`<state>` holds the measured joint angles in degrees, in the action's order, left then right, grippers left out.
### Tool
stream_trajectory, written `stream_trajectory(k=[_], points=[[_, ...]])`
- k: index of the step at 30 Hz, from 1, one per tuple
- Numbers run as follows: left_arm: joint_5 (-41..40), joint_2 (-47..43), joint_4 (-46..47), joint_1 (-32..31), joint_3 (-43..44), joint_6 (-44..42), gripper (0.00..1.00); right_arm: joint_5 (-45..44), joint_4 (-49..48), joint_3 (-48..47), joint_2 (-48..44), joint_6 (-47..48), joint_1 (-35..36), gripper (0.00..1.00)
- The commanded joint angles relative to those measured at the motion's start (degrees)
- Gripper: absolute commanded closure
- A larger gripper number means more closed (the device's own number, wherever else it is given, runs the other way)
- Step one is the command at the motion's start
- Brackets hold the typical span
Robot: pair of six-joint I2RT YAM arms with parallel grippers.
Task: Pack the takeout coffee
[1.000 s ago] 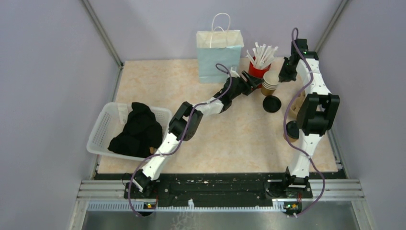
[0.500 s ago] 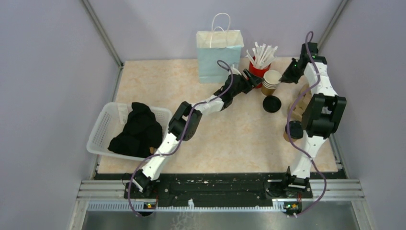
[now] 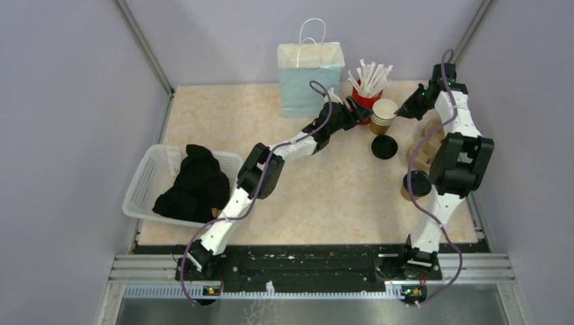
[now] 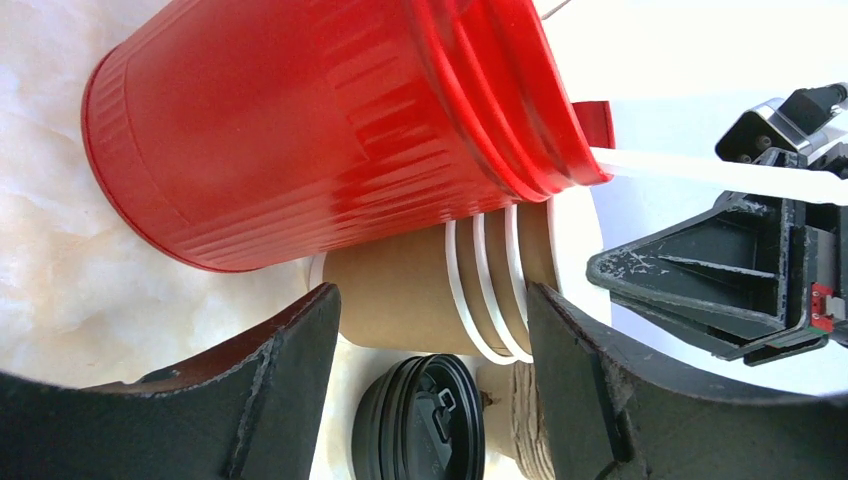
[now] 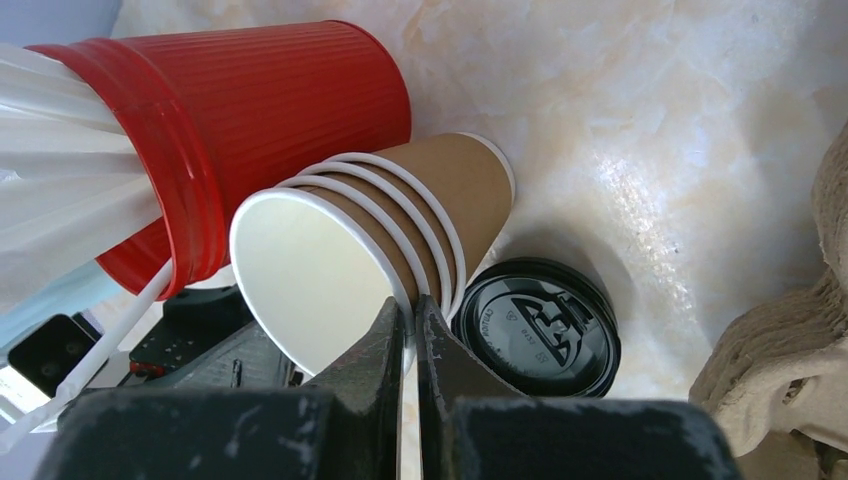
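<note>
Because the stack of kraft cups (image 5: 440,215) is set far back on the table (image 3: 271,135), just beside the red cup (image 5: 270,110) of straws, little margin is left. The rim of the top cup (image 5: 300,270) is pinched between the clenched fingers of the right gripper (image 5: 411,330), while the left gripper (image 4: 430,300) is spread around the lower cups, gripping nothing. If the top cup is pulled before the lower ones are clamped, the nested stack could be lifted whole or tipped into the red cup, and straws could be spilled near the black lid (image 5: 540,325).
</note>
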<state>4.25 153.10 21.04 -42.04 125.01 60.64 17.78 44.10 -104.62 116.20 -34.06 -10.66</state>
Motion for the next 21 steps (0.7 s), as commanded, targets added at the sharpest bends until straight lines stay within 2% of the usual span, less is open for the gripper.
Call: stream_trajectory(k=[1, 13, 21], points=[[0.5, 0.1, -12.1, -1.4, -0.1, -7.0, 0.26, 6.2, -5.5, -2.4, -5.0, -4.9, -0.6, 1.0], [0.2, -0.1, -14.2, -1.6, 0.9, -10.4, 0.25, 6.0, -5.7, -1.0, -7.2, -7.3, -2.3, 1.0], [0.6, -1.2, -12.5, -1.7, 1.8, -12.5, 0.18, 2.6, -3.3, -1.1, -7.8, -5.3, -3.0, 1.0]])
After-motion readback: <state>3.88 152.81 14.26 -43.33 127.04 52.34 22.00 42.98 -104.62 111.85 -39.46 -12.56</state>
